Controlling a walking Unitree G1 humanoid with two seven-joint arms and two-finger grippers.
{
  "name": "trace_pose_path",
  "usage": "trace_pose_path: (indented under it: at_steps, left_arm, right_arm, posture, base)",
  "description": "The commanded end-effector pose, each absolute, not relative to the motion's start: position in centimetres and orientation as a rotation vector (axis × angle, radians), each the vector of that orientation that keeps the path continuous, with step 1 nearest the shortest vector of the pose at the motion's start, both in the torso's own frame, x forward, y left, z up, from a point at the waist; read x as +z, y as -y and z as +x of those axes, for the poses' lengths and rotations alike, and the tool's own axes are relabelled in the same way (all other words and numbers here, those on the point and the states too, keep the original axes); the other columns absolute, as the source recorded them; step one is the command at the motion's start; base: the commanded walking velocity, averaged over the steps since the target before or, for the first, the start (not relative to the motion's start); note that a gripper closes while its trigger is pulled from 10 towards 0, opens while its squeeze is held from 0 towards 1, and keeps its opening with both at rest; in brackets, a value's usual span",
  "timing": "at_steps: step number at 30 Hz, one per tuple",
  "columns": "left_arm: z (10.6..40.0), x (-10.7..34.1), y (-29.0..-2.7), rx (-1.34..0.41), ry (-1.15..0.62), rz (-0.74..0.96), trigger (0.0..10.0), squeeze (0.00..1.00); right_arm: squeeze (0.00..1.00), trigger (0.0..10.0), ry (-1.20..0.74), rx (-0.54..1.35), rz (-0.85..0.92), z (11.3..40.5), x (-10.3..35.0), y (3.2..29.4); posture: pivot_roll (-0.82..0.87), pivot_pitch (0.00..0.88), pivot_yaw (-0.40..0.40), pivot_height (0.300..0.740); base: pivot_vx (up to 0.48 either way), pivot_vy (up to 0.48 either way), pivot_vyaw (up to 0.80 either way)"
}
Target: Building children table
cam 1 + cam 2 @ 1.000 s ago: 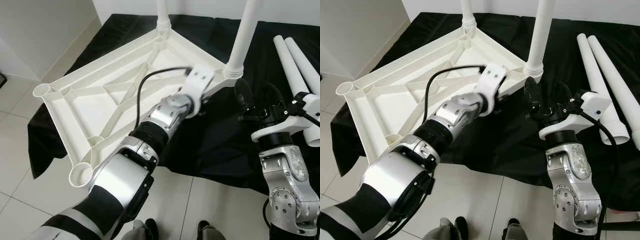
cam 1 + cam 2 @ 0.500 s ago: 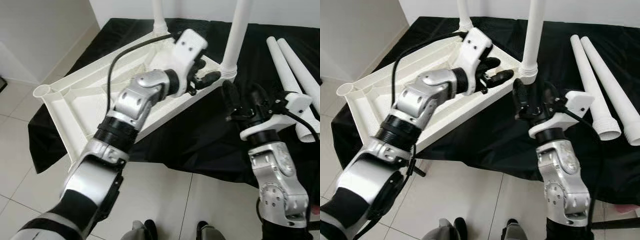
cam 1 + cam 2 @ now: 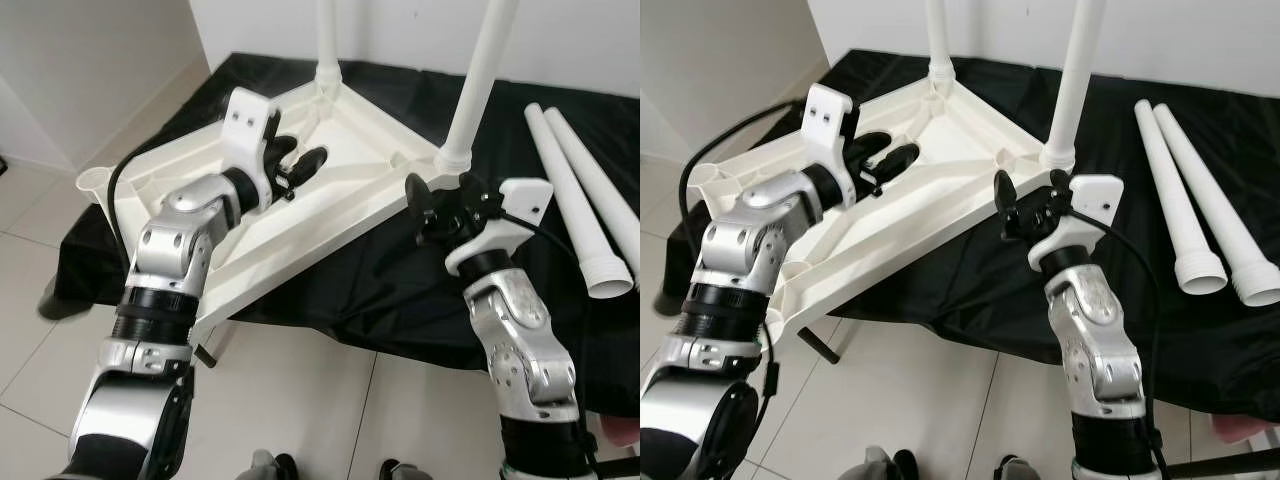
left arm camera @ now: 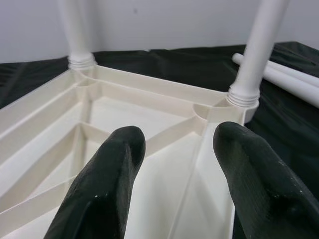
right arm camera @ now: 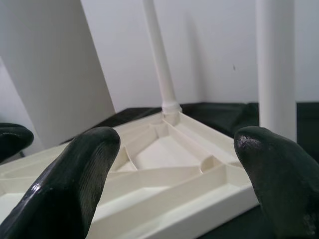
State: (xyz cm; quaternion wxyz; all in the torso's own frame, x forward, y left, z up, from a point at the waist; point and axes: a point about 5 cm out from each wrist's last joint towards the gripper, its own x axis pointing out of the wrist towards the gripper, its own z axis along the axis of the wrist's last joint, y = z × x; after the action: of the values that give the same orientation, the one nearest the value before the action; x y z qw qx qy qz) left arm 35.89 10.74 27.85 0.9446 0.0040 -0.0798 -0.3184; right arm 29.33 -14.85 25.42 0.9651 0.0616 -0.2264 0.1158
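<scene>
White plastic ribbed tabletop (image 3: 330, 190), upside down, lies tilted across a black cloth (image 3: 400, 290) on a table, one near corner hanging past the cloth edge over pale floor tiles (image 3: 40, 330). Far-left corner has an empty round leg socket (image 3: 92, 181). Left gripper (image 3: 292, 168) hovers over the tabletop's inner ribs, black fingers (image 4: 104, 184) spread apart, pinching nothing. Two white plastic tube legs already stand in sockets: rear screwed-in leg (image 3: 327, 40) at the far corner, front screwed-in leg (image 3: 478, 80) at the right corner. Right gripper (image 3: 440, 205) sits just beside the tabletop's right edge below that front leg, fingers (image 5: 75, 184) spread wide, holding nothing. Further right, two loose white tube legs (image 3: 585, 190) lie side by side on the cloth, well apart from both grippers. Progress looks about half: two legs in, two left to pick up and fit into the open sockets, then the table presumably gets flipped upright. Next likely step is taking hold of the tabletop.
</scene>
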Motion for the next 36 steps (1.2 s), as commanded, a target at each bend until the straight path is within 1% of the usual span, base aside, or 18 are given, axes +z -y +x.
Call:
trace_pose_path:
  at_steps: [1,3,6,7,15,16,17,18,19,20,21,26,28,30,31,33,35,36]
  left_arm:
    - [35.9,27.3,-11.6,-0.545,0.156,-0.035,10.0,0.0]
    - [36.0,26.3,-12.2,-0.484,0.122,-0.075,10.0,0.0]
    - [36.1,25.9,-12.2,-0.455,0.119,-0.099,10.0,0.0]
    - [36.0,24.9,-12.3,-0.405,0.105,-0.139,10.0,0.0]
    - [35.5,22.6,-12.8,-0.301,0.077,-0.159,10.0,0.0]
    - [35.3,22.2,-12.8,-0.29,0.079,-0.126,10.0,0.0]
    - [35.0,21.3,-12.8,-0.298,0.055,-0.031,10.0,0.0]
    - [35.0,21.3,-12.8,-0.298,0.055,-0.031,10.0,0.0]
    - [34.8,20.2,-12.8,-0.306,0.023,0.095,10.0,0.0]
    - [34.6,19.5,-12.7,-0.314,0.001,0.182,10.0,0.0]
    - [34.6,18.9,-12.9,-0.307,-0.038,0.192,10.0,0.0]
    - [34.7,17.9,-13.6,-0.259,-0.106,0.229,10.0,0.0]
    - [34.7,17.9,-13.6,-0.259,-0.106,0.229,10.0,0.0]
    - [35.0,17.9,-14.1,-0.23,-0.119,0.217,10.0,0.0]
    - [35.4,18.0,-14.8,-0.201,-0.127,0.218,10.0,0.0]
    - [36.1,17.9,-16.0,-0.165,-0.147,0.265,10.0,0.0]
    - [36.2,17.8,-16.3,-0.16,-0.156,0.292,10.0,0.0]
    - [36.4,17.4,-16.7,-0.151,-0.173,0.364,10.0,0.0]
  right_arm:
    - [0.0,10.0,0.464,0.242,0.122,29.6,25.3,14.4]
    - [0.0,10.0,0.476,0.245,0.112,29.9,25.3,14.3]
    - [0.0,10.0,0.48,0.238,0.106,30.1,25.2,14.4]
    - [0.0,10.0,0.48,0.216,0.093,30.3,24.8,14.6]
    - [0.0,10.0,0.461,0.182,0.092,30.7,23.5,14.8]
    - [0.0,10.0,0.452,0.175,0.088,30.8,23.1,14.8]
    - [0.0,10.0,0.44,0.174,0.088,30.8,22.7,14.6]
    - [0.0,10.0,0.44,0.174,0.088,30.8,22.7,14.6]
    - [0.0,10.0,0.434,0.176,0.092,30.8,22.3,14.4]
    - [0.0,10.0,0.431,0.178,0.096,30.8,22.1,14.3]
    - [0.0,10.0,0.43,0.18,0.101,30.8,22.0,14.2]
    - [0.0,10.0,0.443,0.186,0.114,30.8,22.1,13.8]
    - [0.0,10.0,0.443,0.186,0.114,30.8,22.1,13.8]
    - [0.0,10.0,0.451,0.191,0.117,30.7,22.3,13.7]
    - [0.0,10.0,0.463,0.197,0.121,30.6,22.6,13.6]
    - [0.0,10.0,0.476,0.204,0.125,30.5,23.0,13.6]
    - [0.0,10.0,0.478,0.205,0.125,30.5,23.0,13.6]
    - [0.0,10.0,0.48,0.206,0.123,30.5,23.1,13.6]
  posture:
    - [-0.13,0.04,0.076,0.74]
    - [-0.13,0.033,0.079,0.74]
    - [-0.12,0.023,0.081,0.74]
    - [-0.12,0.02,0.083,0.74]
    - [-0.11,0.019,0.08,0.74]
    - [-0.11,0.023,0.079,0.74]
    - [-0.11,0.027,0.076,0.74]
    - [-0.11,0.027,0.076,0.74]
    - [-0.1,0.027,0.074,0.74]
    - [-0.1,0.027,0.074,0.74]
    - [-0.1,0.03,0.078,0.74]
    - [-0.1,0.042,0.078,0.74]
    - [-0.1,0.042,0.078,0.74]
    - [-0.11,0.05,0.078,0.74]
    - [-0.11,0.057,0.076,0.74]
    - [-0.11,0.068,0.069,0.74]
    - [-0.12,0.07,0.068,0.74]
    - [-0.12,0.075,0.068,0.74]
  base:
    - [0.0,0.0,0.0]
    - [0.0,0.0,0.0]
    - [0.0,0.0,0.0]
    - [0.0,0.0,0.0]
    - [0.0,0.0,0.0]
    - [0.0,0.0,0.0]
    - [0.0,0.0,0.0]
    - [0.0,0.0,0.0]
    - [0.0,0.0,0.0]
    - [0.0,0.0,0.0]
    - [0.0,0.0,0.0]
    - [0.0,0.0,0.0]
    - [0.0,0.0,0.0]
    - [0.0,0.0,0.0]
    - [0.0,0.0,0.0]
    - [0.0,0.0,0.0]
    - [0.0,0.0,0.0]
    - [0.0,0.0,0.0]
